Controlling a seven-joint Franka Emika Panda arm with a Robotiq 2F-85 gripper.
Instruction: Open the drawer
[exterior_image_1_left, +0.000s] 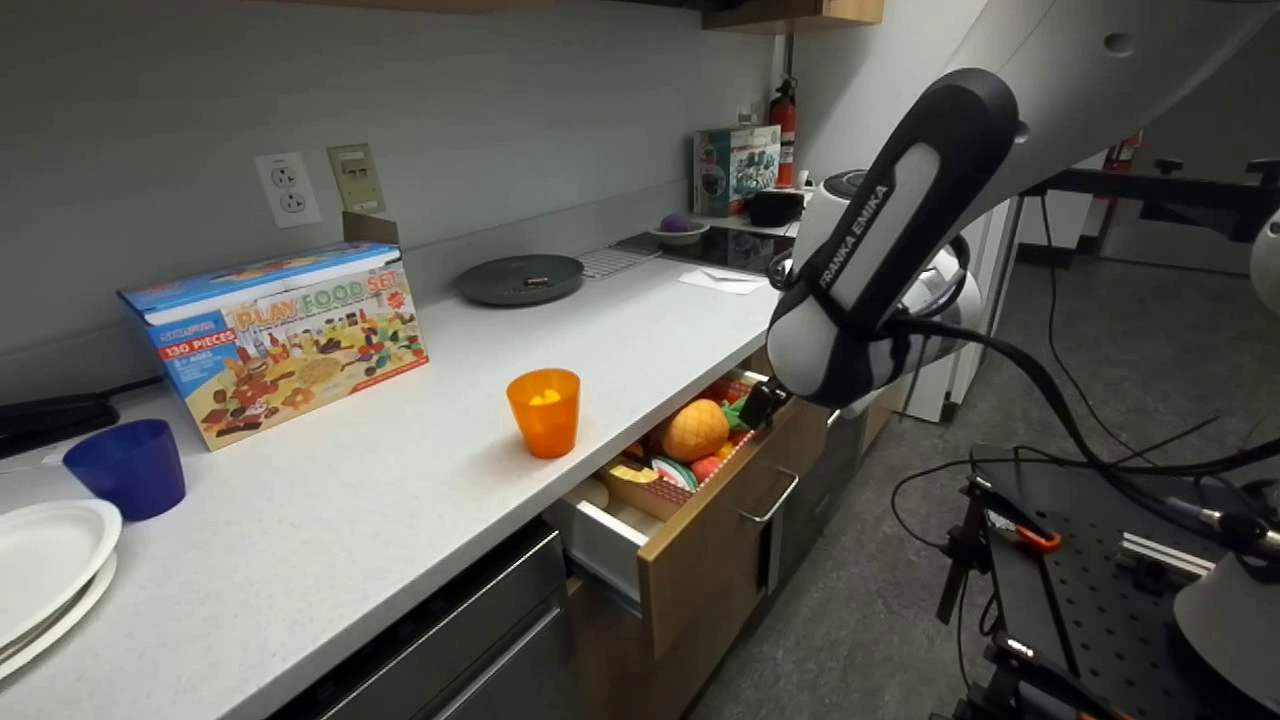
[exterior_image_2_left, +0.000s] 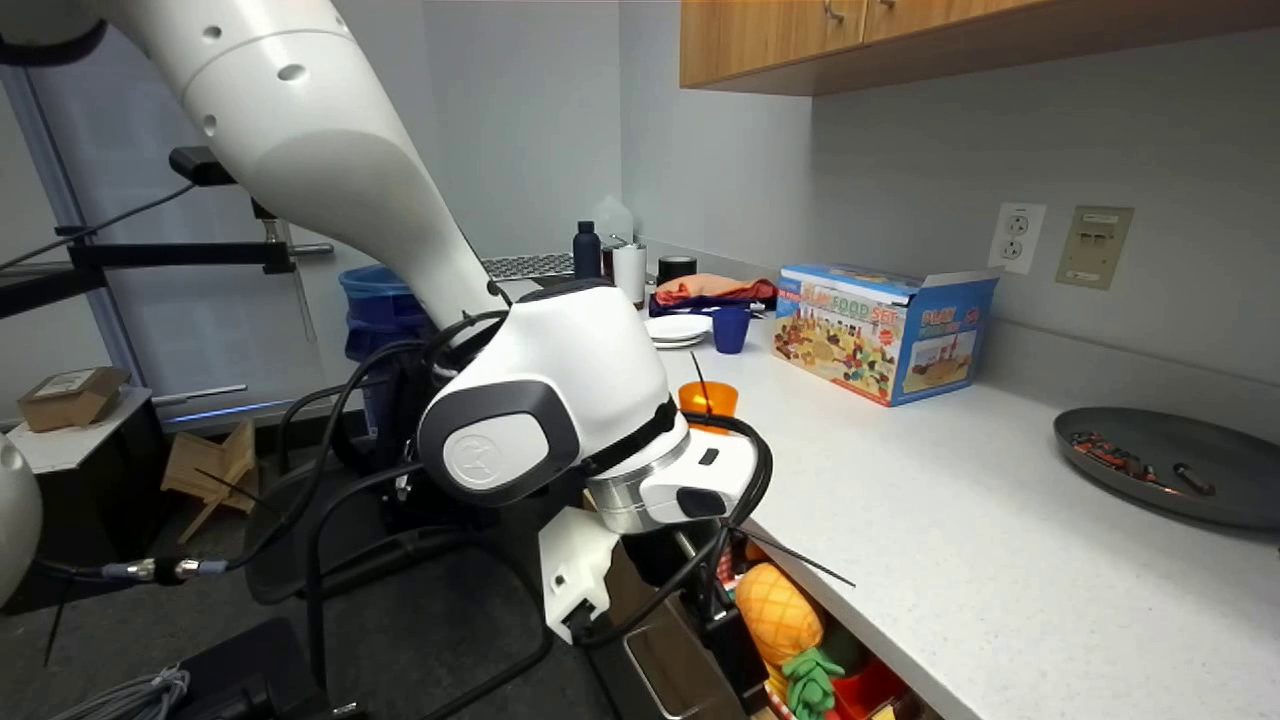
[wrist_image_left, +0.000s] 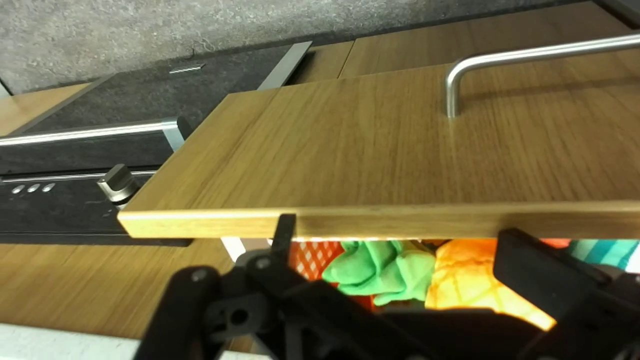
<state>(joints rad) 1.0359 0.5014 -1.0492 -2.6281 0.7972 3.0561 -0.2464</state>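
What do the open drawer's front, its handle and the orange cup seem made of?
The drawer front looks like satin-finished wood or laminate, showing grain. The handle seems smooth metal, silvery with a bright highlight. The orange cup is probably smooth plastic, judging by its thin, vivid wall.

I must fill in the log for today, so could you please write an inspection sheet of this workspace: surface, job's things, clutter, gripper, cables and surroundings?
Surface: counter, white, with loose things standing on it.
Job's things: drawer pulled out, toy food inside; handle not held.
Clutter: box with a flap up; orange cup near the counter's front edge; blue cup; plates; pan.
Gripper: open, at the top edge of the drawer's front; whether it touches, I cannot tell.
Cables: black, looping loosely about the arm.
Surroundings: outlet; extinguisher; oven beside the drawer; people, nothing seen.
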